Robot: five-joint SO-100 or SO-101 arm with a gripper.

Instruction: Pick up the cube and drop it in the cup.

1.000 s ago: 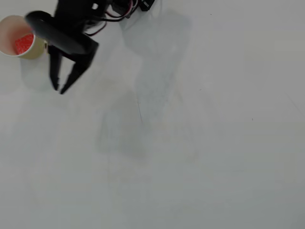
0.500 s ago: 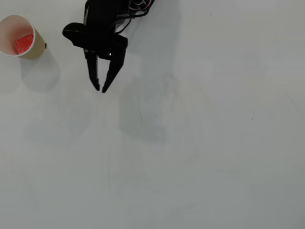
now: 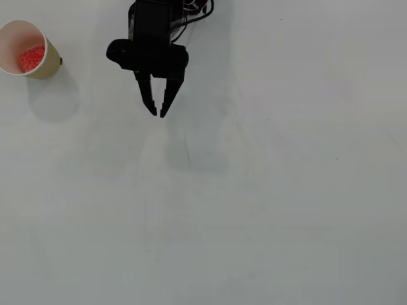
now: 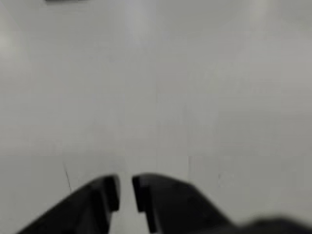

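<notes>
The black gripper pointed down the overhead view, fingertips nearly together and holding nothing, while the cube lay inside the cup at upper left.

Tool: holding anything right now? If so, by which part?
Nothing held. The tool is empty, tips nearly together; the cube lies inside the cup.

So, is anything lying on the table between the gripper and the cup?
No. In the overhead view the stretch between the gripper and the cup is bare white table; the cube already sits inside the cup.
</notes>
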